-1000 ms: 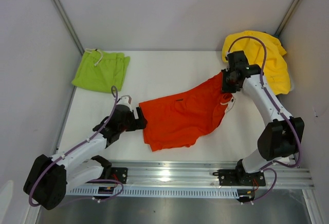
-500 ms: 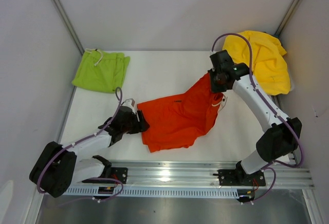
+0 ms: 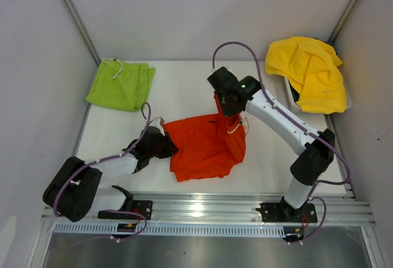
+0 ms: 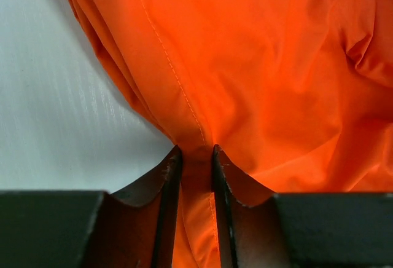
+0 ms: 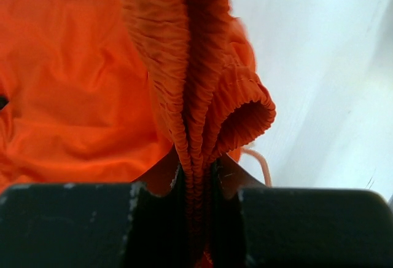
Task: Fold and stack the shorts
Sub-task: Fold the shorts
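On table (image 3: 184, 86), right gripper (image 3: 228, 104) pulled orange shorts (image 3: 199, 148) leftward.

we saw orange-red shorts (image 3: 206, 148) at centre, waist end raised in right gripper (image 3: 229, 104), left gripper (image 3: 170, 148) at left edge; lime-green shorts (image 3: 121, 85) lay far left, yellow cloth (image 3: 310, 74) far right.

Two shorts (image 3: 121, 85) (image 3: 206, 148), one yellow garment (image 3: 310, 71)

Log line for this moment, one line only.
left hand: shut on orange shorts edge | right hand: shut on waistband, raised | lime-green shorts: folded, far left | stack: not yet
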Controlling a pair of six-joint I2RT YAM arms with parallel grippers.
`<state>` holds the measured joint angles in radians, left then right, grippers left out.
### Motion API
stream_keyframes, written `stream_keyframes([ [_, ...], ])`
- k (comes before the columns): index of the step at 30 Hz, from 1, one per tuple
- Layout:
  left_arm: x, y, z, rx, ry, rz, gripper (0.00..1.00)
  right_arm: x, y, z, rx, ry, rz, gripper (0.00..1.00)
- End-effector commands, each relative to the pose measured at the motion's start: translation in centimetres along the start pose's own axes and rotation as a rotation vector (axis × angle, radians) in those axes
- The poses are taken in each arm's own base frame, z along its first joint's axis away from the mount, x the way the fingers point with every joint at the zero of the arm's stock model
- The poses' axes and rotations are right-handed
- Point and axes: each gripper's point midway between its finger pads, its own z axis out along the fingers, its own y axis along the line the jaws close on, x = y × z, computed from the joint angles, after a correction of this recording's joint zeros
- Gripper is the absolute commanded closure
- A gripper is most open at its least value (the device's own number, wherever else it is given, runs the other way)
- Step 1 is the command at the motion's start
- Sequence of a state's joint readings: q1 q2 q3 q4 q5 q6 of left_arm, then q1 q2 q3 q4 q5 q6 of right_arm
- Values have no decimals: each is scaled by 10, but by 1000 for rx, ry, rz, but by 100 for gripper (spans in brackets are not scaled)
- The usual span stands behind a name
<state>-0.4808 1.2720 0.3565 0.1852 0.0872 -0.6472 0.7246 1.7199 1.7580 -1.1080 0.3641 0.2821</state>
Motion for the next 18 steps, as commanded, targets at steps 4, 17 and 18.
stream_keyframes([
  [4, 7, 7, -1, -10, 14, -3, 71, 6, 57, 2, 19, 21, -50, 88],
  [17, 4, 10, -16, -22, -25, 5, 72, 36, 129, 62, 127, 142, -51, 87],
  [18, 4, 10, -16, -19, -26, 4, 73, 37, 130, 66, 148, 143, -27, 86],
])
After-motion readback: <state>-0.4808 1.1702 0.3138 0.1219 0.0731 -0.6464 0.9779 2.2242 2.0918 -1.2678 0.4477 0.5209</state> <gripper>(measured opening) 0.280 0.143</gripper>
